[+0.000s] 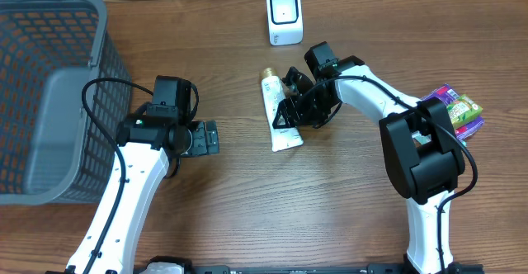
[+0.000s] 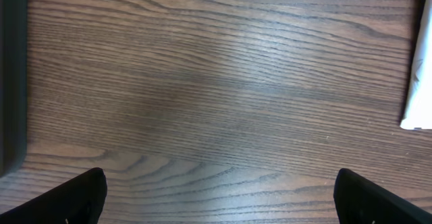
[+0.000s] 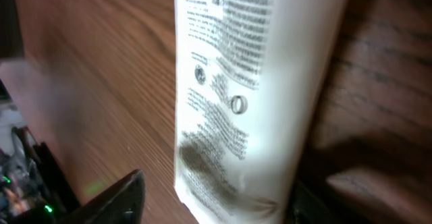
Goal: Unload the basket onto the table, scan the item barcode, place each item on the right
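The right gripper point(image 1: 290, 113) has its fingers point(image 3: 125, 198) spread to either side of the white tube point(image 1: 286, 138). The one I can see clearly stands a little off the tube's edge, so nothing is pinched yet. The tube lies flat on the table point(image 1: 247, 200), cap toward the scanner point(image 1: 285, 16), which stands well apart at the far edge. Further left, the left gripper point(image 1: 205, 138) hangs wide open over bare wood, near the basket point(image 1: 49, 26). I'd call this the pick-up step. Next the fingers must close squarely on the tube, lift it, and turn its barcode, which I can't make out, toward the scanner.
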Available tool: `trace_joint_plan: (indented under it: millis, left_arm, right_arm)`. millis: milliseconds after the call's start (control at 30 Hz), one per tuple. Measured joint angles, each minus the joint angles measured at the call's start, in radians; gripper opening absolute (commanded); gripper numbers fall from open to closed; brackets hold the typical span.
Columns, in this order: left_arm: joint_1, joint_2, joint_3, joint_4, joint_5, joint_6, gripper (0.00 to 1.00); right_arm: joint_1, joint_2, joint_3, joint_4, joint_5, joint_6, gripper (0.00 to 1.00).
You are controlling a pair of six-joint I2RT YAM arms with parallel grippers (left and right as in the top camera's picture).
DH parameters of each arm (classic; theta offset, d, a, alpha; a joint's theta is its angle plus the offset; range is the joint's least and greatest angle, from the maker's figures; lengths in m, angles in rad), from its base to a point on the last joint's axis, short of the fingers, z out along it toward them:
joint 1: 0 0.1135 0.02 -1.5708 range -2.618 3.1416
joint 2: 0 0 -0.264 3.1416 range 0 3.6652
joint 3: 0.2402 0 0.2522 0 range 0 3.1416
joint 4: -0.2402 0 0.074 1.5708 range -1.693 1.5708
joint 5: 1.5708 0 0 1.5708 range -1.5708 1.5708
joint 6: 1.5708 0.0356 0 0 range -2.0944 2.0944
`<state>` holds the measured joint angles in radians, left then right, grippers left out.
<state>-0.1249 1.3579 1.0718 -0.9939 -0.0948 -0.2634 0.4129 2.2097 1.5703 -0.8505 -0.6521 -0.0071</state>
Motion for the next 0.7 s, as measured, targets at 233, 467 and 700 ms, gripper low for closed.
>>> trace_joint_plan:
  millis: [233, 467, 700]
  left_arm:
    - [0.000, 0.000, 0.000, 0.000, 0.000, 0.000, 1.00]
    - [0.000, 0.000, 0.000, 0.000, 0.000, 0.000, 1.00]
    - [0.000, 0.000, 0.000, 0.000, 0.000, 0.000, 0.99]
  right_arm:
    - [0.005, 0.009, -0.008, 0.082, -0.006, 0.179, 0.55]
    - [0.008, 0.010, -0.059, 0.261, -0.003, 0.388, 0.38]
    - [0.008, 0.007, -0.080, 0.294, -0.050, 0.459, 0.04]
